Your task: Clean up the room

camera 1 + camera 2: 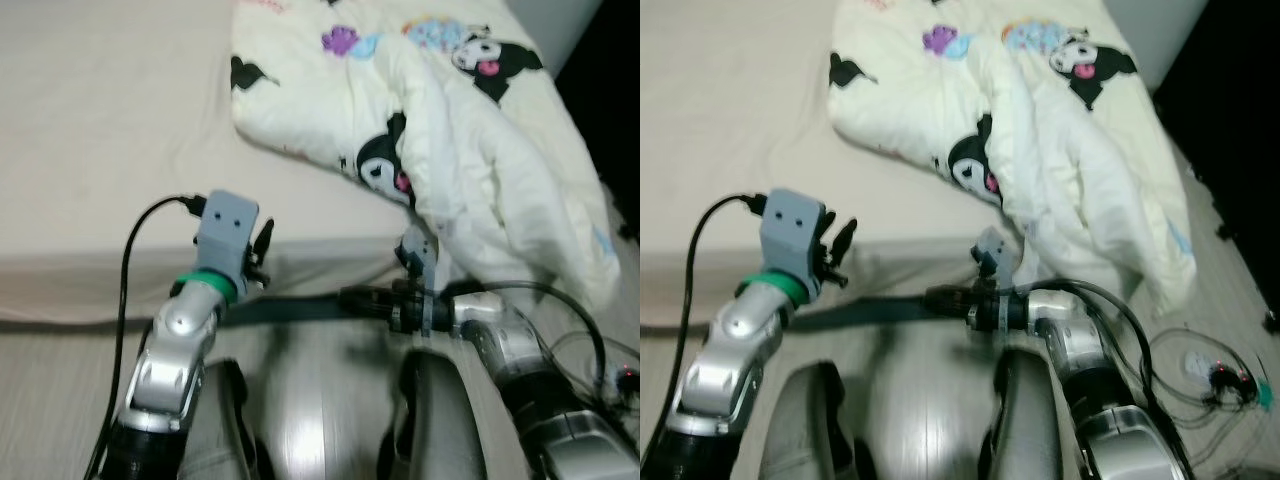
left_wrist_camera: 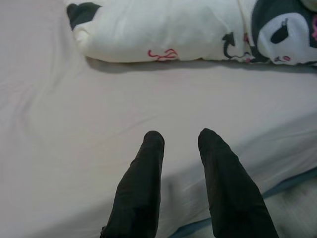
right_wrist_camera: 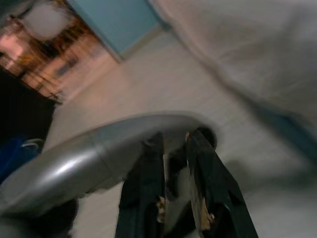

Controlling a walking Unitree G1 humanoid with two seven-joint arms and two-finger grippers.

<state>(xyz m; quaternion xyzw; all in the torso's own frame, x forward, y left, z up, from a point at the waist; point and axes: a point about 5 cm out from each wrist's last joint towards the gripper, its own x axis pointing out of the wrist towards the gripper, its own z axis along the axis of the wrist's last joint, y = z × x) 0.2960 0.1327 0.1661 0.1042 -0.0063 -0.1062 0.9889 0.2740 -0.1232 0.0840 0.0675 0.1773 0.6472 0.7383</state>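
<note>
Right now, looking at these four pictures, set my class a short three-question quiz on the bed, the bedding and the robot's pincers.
1. True or false: the cartoon-print comforter is spread flat over the whole bed.
2. Multiple choice: the left pincer is (A) shut on the comforter, (B) open above the bare sheet at the bed's edge, (C) resting on the floor.
3. Short answer: toward which of the robot's sides does the right pincer point?

Key
1. False: it lies bunched on the robot's right part of the bed, one fold hanging over the edge.
2. B.
3. Toward its left, across the front of the bed, low by the bed's side.
</note>
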